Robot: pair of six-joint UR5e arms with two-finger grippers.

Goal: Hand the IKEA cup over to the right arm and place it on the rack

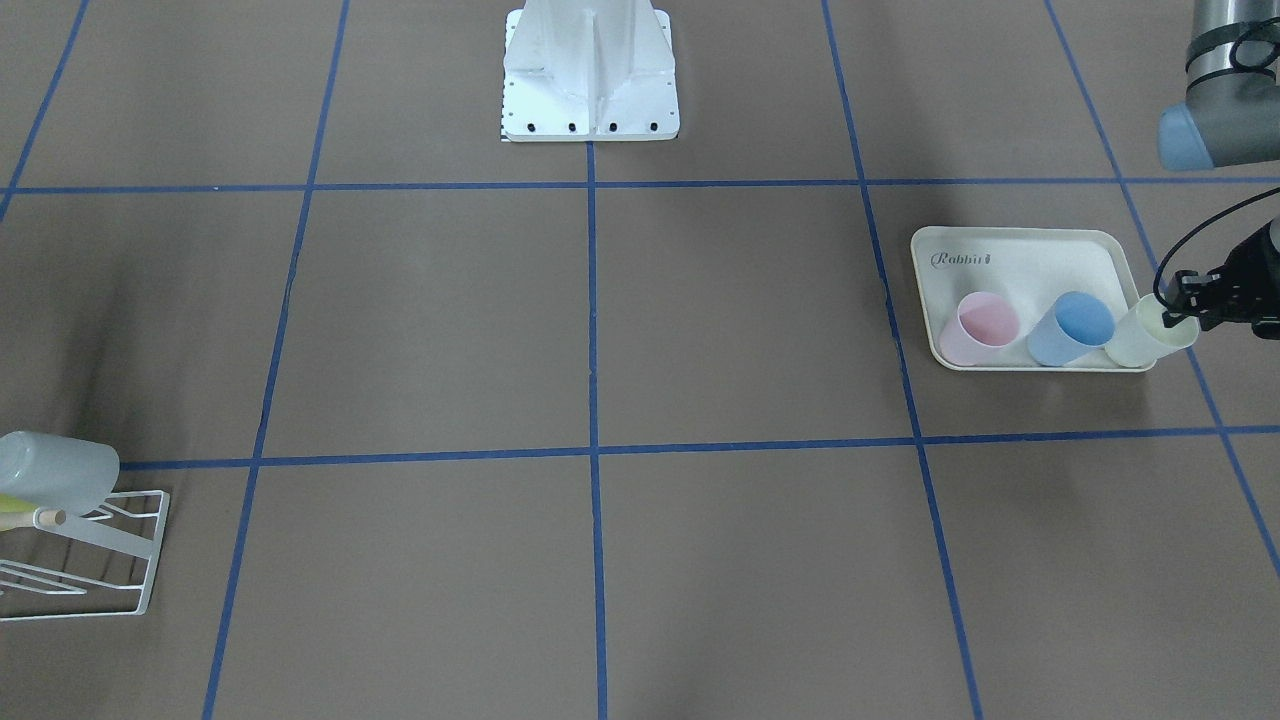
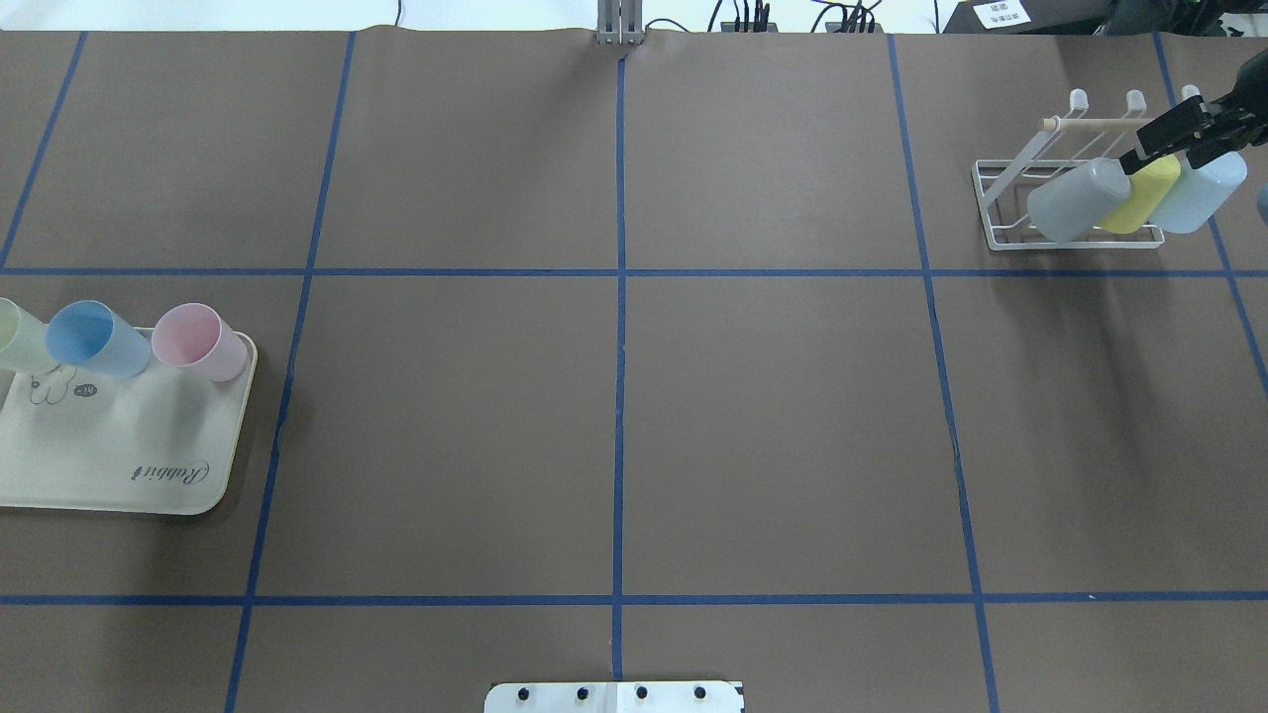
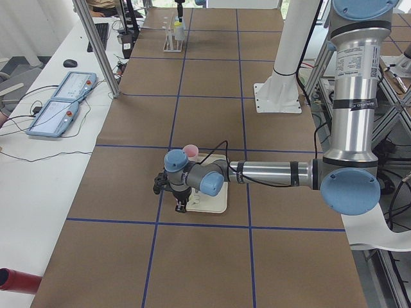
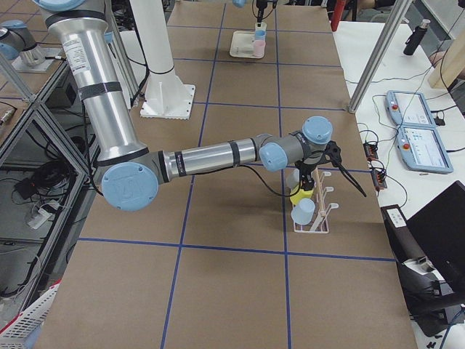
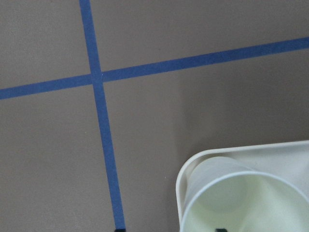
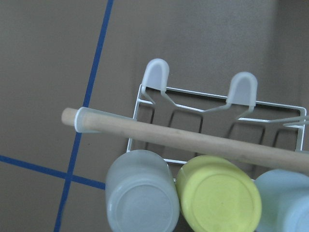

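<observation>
A pale cream IKEA cup (image 1: 1140, 340) stands at the corner of the rabbit-print tray (image 1: 1010, 255), beside a blue cup (image 1: 1070, 330) and a pink cup (image 1: 978, 330). My left gripper (image 1: 1178, 318) is at this cup's rim. In the left wrist view the cup (image 5: 241, 198) fills the lower right, and two dark fingertips at the bottom edge straddle its wall, open. My right gripper (image 2: 1179, 134) hovers open over the white wire rack (image 2: 1001, 213), holding nothing. The rack carries a grey cup (image 2: 1075, 198), a yellow cup (image 2: 1144, 193) and a light blue cup (image 2: 1199, 193).
The robot's white base plate (image 1: 590, 100) sits at the table's middle edge. Blue tape lines (image 2: 619, 272) divide the brown tabletop. The rack's wooden rod (image 6: 193, 142) runs above the hung cups. Control tablets (image 3: 61, 106) lie on a side bench.
</observation>
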